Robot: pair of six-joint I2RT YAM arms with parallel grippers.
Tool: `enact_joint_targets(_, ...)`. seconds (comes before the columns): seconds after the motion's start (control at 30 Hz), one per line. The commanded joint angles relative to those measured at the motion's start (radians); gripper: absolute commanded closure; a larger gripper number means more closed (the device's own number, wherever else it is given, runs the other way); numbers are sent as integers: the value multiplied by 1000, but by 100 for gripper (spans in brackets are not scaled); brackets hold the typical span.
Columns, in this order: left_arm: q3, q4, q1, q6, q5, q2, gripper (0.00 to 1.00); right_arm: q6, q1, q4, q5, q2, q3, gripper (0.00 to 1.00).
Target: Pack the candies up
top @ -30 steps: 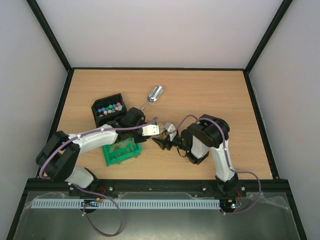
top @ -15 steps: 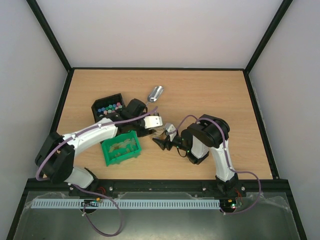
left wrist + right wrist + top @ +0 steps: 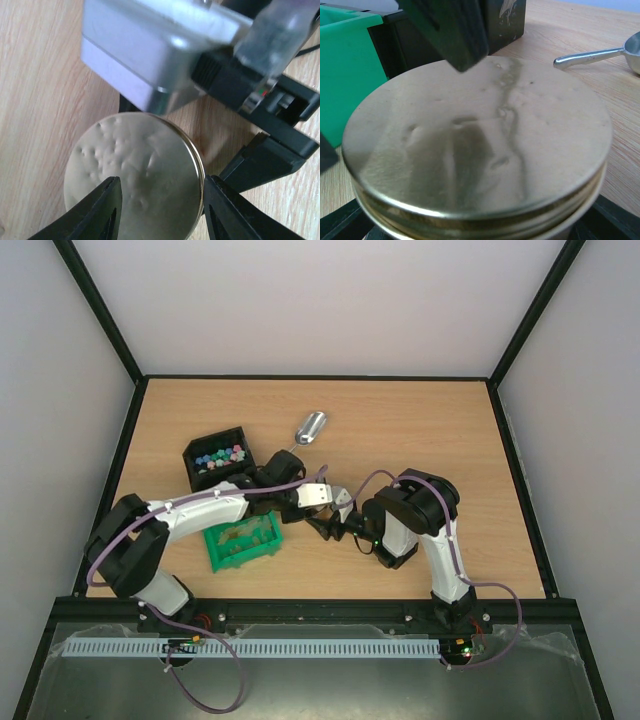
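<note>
Left gripper (image 3: 161,212) now lower, over lidded jar (image 3: 135,165).

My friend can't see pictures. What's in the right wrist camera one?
A shiny, dented gold lid on a jar fills the picture. A black gripper finger hangs over its far edge; a green crate sits left, a metal scoop lies on the wooden table behind.

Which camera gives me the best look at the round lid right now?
Right wrist view: the round lid fills the frame, with its dents and threaded rim plain. The left wrist view shows its top between the fingers of the left hand, with the near edge cut off. The top view barely shows it.
</note>
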Motion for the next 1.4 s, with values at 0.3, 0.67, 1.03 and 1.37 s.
enact_joint_targets(0.3,-80,16,111,78,-38,-21,65,86,17,156,-63,80,-47,60)
enact_joint_targets(0.67,-102,31,151,159,-112,-23,69,89,17,156,-63,82,-47,62)
enact_joint_targets(1.03,-74,21,199,193,-125,-19,69,97,17,151,-33,85,-42,62)
enact_joint_targets(1.37,-4,-37,169,116,24,-80,63,115,15,132,23,88,-29,62)
